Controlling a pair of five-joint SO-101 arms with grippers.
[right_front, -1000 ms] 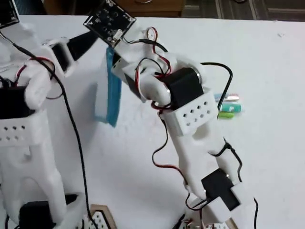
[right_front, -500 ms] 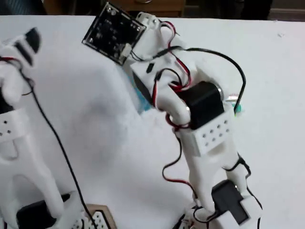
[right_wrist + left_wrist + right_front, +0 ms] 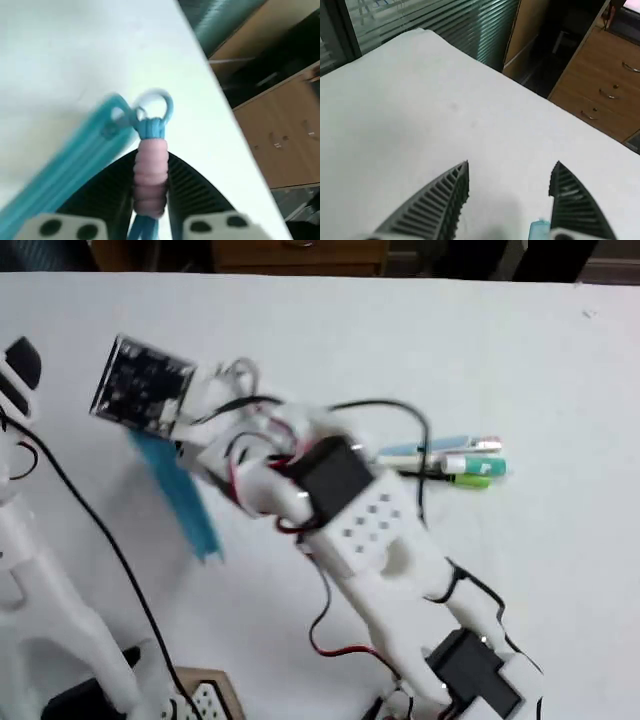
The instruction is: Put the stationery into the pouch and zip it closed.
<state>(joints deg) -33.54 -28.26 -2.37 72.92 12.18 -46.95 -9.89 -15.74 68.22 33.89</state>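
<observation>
The blue pouch (image 3: 178, 495) hangs tilted from my right gripper (image 3: 178, 443) at the table's left middle. In the right wrist view that gripper (image 3: 151, 162) is shut on the pink bead (image 3: 149, 180) of the zip pull, with the blue cord loop (image 3: 156, 107) and the pouch's edge (image 3: 75, 160) beyond it. Several pens (image 3: 452, 461) lie together on the table to the right, apart from both arms. My left gripper (image 3: 510, 172) is open over bare white table with nothing between its fingers; a small blue corner (image 3: 538, 231) shows beside one finger.
The left arm (image 3: 30, 540) stands along the table's left edge. The right arm's body (image 3: 370, 540) crosses the middle toward the front. A cabinet with drawers (image 3: 605, 85) stands beyond the table's far edge.
My right arm has swung left and lowered, carrying the pouch with it and uncovering the pens. The left arm has drawn back to the left edge.
</observation>
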